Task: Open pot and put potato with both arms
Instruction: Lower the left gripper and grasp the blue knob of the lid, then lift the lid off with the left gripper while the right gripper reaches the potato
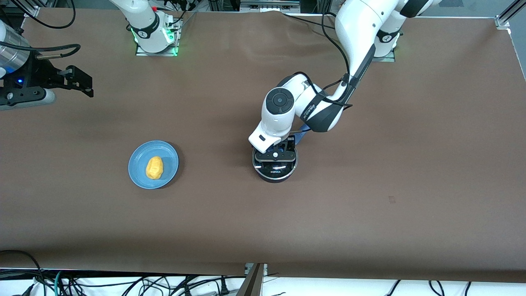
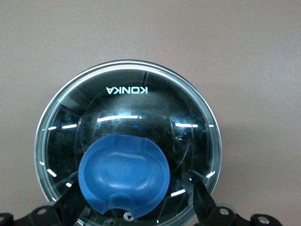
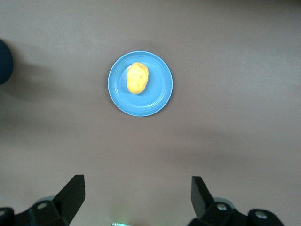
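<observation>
The potato (image 1: 154,167) lies on a blue plate (image 1: 169,156) toward the right arm's end of the counter (image 1: 370,205). Beside it, mid-counter, the pot (image 1: 274,174) sits lidded, the left end effector (image 1: 275,155) spread wide around its blue lid knob (image 2: 123,181). The right end effector (image 3: 136,193) waits high, fingers parted.

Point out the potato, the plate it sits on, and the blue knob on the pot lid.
potato (image 1: 154,167), front view, middle of its yellow body.
plate (image 1: 138,158), front view, bare blue surface beside the potato.
lid knob (image 2: 123,170), left wrist view, centre of the blue knob.

Glossy glass lid (image 2: 141,108) with smooth blue knob (image 2: 123,176); matt brown tabletop (image 1: 370,197).
</observation>
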### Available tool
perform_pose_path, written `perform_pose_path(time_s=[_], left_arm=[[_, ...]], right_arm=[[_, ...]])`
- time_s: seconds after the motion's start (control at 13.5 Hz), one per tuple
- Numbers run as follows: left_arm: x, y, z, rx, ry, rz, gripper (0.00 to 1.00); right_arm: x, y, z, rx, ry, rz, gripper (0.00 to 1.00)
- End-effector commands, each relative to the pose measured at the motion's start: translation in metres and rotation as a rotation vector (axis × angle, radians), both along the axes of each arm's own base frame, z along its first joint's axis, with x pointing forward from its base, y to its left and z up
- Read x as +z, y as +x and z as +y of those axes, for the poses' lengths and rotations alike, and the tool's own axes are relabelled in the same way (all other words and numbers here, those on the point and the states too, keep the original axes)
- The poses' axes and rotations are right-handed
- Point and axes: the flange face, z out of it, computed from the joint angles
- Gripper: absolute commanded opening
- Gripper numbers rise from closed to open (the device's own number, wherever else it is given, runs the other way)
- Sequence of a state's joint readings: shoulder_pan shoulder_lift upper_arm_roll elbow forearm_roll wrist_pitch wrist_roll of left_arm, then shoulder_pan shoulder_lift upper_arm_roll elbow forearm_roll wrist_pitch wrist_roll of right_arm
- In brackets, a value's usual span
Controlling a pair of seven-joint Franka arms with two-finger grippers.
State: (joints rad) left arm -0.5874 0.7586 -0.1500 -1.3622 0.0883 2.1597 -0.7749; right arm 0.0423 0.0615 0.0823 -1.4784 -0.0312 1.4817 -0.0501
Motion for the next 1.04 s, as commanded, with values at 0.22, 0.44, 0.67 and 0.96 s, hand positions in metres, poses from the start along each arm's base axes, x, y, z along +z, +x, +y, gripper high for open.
perform_pose_path(time_s=[0.22, 0.44, 0.67, 0.96], left_arm=[[0.007, 0.012, 0.003, -0.016, 0.011, -0.038, 0.91], [0.004, 0.011, 0.004, -0.019, 0.017, -0.035, 0.61], [0.009, 0.011, 0.003, -0.018, 0.014, -0.036, 0.5], [0.041, 0.021, 0.018, 0.004, 0.005, -0.035, 0.52]], right_arm=[[0.004, 0.001, 0.003, -0.004, -0.013, -0.003, 1.0], [-0.016, 0.015, -0.003, -0.008, -0.004, 0.016, 1.0], [-0.053, 0.036, -0.006, -0.018, -0.011, 0.048, 1.0], [-0.153, 0.069, -0.006, -0.005, -0.027, 0.203, 1.0]])
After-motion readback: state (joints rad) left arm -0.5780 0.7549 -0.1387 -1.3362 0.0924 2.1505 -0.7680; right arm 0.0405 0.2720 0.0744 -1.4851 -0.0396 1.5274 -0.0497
